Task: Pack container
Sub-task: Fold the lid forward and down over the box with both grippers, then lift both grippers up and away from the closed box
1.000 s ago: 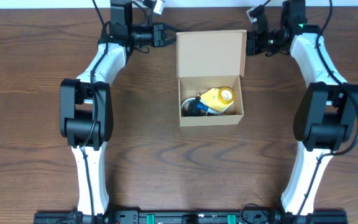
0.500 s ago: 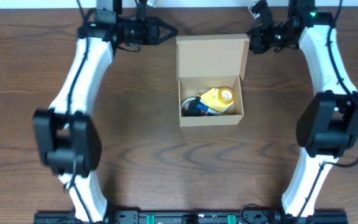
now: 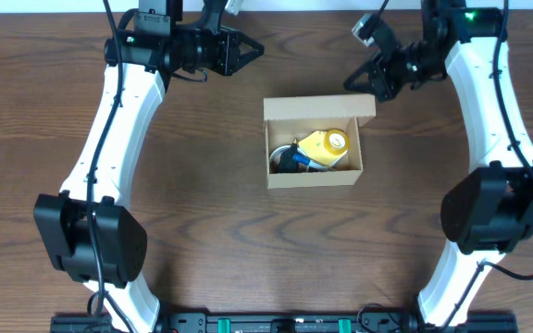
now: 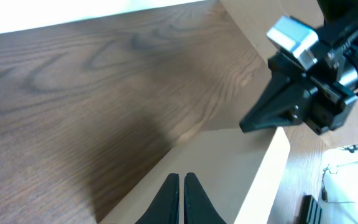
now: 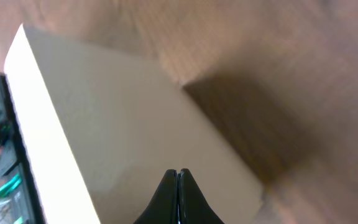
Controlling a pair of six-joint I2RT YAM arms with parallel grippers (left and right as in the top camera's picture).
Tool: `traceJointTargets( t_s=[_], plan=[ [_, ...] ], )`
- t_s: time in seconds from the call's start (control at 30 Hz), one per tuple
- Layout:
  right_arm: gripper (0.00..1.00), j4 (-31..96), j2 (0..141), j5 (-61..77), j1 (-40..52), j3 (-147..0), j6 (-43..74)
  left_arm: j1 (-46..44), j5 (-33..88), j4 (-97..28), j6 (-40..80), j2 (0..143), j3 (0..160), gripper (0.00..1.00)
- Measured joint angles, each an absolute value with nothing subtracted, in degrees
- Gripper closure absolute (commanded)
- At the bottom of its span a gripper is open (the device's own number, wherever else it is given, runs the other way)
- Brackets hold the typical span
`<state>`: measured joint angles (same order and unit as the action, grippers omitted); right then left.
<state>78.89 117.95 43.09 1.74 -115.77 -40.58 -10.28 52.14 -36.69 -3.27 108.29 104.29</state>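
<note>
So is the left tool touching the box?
Apart. In the overhead view, bare table shows between the left tool and the box.

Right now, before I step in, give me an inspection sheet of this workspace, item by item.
Surface: dark wood-grain table.
Job's things: cardboard container at centre, lid raised, not shut; yellow item and blue-black item inside.
Clutter: nothing seen.
Grippers: left pincer shut, apart from the box; right pincer shut, by the lid's far right corner.
Cables: black cables run along both arms.
Surroundings: white strip beyond the far edge; black rail along the near edge.
</note>
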Motion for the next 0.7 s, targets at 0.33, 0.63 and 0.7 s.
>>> traceJointTargets(
  t_s=[0.33,0.63,0.7],
  plan=[
    [0.98,95.2,117.9,39.9,8.0,-115.8,-51.1,-10.3,50.1,-40.7,-3.3,108.3,104.8,0.95],
    [0.98,83.1,117.9,32.7,16.4,-115.8,-47.1,-10.3,39.8,-55.6,-7.8,108.3,116.6,0.95],
    [0.98,77.6,117.6,29.6,17.0,-115.7,-43.0,-10.3,36.4,-57.7,-8.5,108.3,120.0,0.95]
  ],
)
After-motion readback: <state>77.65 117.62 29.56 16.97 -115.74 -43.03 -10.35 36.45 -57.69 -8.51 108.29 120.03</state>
